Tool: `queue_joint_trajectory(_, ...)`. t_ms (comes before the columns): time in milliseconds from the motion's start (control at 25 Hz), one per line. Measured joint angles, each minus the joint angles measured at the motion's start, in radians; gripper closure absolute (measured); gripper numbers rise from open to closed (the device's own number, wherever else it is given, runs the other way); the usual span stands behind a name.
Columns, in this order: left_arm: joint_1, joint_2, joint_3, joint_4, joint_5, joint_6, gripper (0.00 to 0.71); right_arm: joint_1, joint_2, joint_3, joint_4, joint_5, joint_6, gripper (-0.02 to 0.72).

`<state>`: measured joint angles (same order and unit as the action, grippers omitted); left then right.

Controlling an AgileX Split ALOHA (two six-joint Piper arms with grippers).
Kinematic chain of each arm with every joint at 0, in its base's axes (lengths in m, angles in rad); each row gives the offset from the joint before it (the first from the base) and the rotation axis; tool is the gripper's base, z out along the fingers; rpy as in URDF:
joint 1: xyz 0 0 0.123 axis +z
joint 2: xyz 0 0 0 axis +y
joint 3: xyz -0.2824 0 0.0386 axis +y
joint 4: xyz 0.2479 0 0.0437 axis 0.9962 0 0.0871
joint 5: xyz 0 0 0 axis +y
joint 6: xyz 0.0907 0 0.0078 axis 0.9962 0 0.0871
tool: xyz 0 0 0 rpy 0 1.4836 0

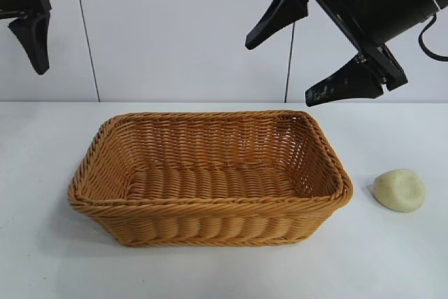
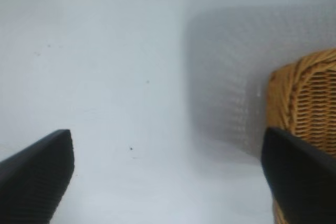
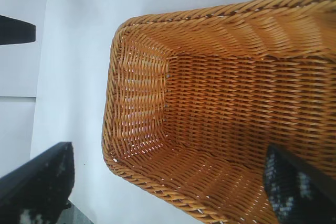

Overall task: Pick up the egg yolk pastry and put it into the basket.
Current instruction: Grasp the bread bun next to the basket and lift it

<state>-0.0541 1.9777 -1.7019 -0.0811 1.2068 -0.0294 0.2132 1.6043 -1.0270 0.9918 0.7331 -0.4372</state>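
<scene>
So the egg yolk pastry (image 1: 399, 190) is sitting on the white table (image 1: 42, 257), just off the right end of the basket (image 1: 210, 223), close to it but not touching. It's a pale rounded lump with a shallow dimple on top, and nothing is holding it yet. The basket is empty as far as I can see, so the pick hasn't started.

The right gripper (image 1: 302, 62) is the obvious one for this. It hangs up high above the basket's far right corner, angled down, fingers spread wide with nothing between them. My take: swing it out to the right past the rim, come down pretty much straight over the pastry, and close across the widest part of the dome. It looks soft, so I'd squeeze gently or it'll dent or crumble. Then lift well clear of that thick braided rim before moving left over the basket, and let go low so it doesn't bounce.

The left gripper (image 1: 31, 38) is way up at the far left edge, fingers also apart and empty. It can stay out of this.

Stuff that's hard to tell: only one left finger shows in the outside view, the rest is cut off. Neither wrist camera sees the pastry at all. The right one just looks into the basket, the left one gets bare table and a sliver of basket corner (image 2: 307, 103). The pastry's underside is hidden too.
</scene>
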Motion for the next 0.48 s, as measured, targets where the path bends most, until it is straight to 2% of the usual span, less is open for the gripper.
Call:
queue_joint_trajectory(240, 0.001, -0.028, 0.041, 0.001, 0.001, 0.010, 0.015, 0.000, 0.000, 0.000, 0.000, 0.000, 0.000, 0.008)
queue_joint_trajectory(480, 0.001, -0.237, 0.259, 0.001, 0.001, 0.011, 0.015, 0.000, 0.000, 0.000, 0.000, 0.000, 0.000, 0.008)
